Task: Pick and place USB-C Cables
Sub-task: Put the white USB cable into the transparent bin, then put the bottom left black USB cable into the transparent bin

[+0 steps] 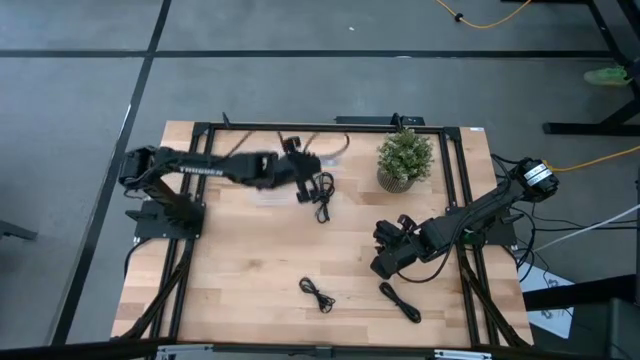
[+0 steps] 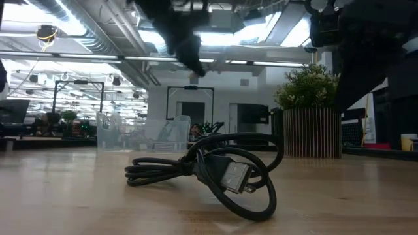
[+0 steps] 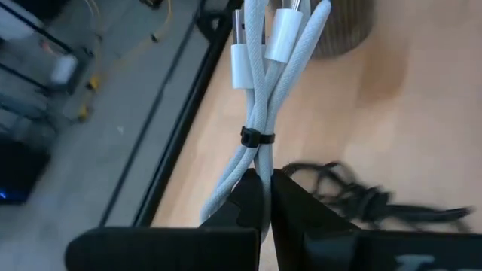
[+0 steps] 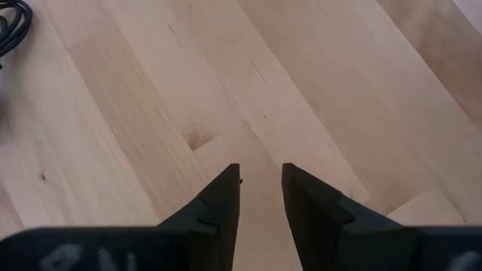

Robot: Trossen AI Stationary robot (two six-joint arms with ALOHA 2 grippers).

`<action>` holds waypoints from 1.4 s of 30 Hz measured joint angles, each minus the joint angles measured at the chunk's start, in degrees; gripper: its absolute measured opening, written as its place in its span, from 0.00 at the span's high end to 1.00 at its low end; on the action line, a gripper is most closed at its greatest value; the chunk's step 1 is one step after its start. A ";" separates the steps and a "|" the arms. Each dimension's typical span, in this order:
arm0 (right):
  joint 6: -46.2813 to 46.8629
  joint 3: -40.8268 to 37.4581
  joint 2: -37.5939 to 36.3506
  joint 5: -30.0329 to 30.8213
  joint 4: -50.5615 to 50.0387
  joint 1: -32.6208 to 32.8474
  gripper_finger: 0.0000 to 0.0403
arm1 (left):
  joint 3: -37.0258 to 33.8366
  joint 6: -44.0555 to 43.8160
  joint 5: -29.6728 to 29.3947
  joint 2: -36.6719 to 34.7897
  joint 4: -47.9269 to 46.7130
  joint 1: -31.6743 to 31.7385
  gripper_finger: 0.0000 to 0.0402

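Left gripper (image 3: 262,199) clamped on a white cable (image 3: 260,90), bundle tied with a small black band, plugs pointing away from the fingers, held off the table near the far edge, left of the plant (image 1: 404,158). Just under or beside it lies a black cable (image 1: 323,192) on the table (image 1: 240,260); whether it touches the gripper, can't tell. Right gripper (image 4: 261,196) has its fingers a narrow gap apart, holding nothing, pointed at bare wood right of centre. Two more black cables near the front edge: one (image 1: 317,294) at centre, one (image 1: 400,301) a bit to its right, below the right gripper. Count visible: three black, one white; a pale patch by the left gripper could be another white one, too unclear to tell. Progress, as a judgement: one cable mid-carry, three black ones not yet picked up, a likely drop spot in view, a clear plastic bin, so most of the job looks left.
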 joint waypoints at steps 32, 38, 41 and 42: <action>-1.13 0.00 0.00 2.27 0.94 0.00 0.74 | -8.22 -14.61 32.30 -0.24 -15.10 4.06 0.80; -1.11 0.00 0.00 2.27 0.92 0.00 0.74 | -8.22 -16.83 38.77 -0.01 3.04 -5.41 0.80; -1.16 0.00 0.00 2.27 0.92 0.00 0.74 | -8.20 -16.84 37.44 1.61 12.08 -11.31 0.80; -1.17 0.00 0.00 2.27 0.92 0.00 0.74 | -8.17 -16.84 36.69 2.75 16.06 -13.33 0.80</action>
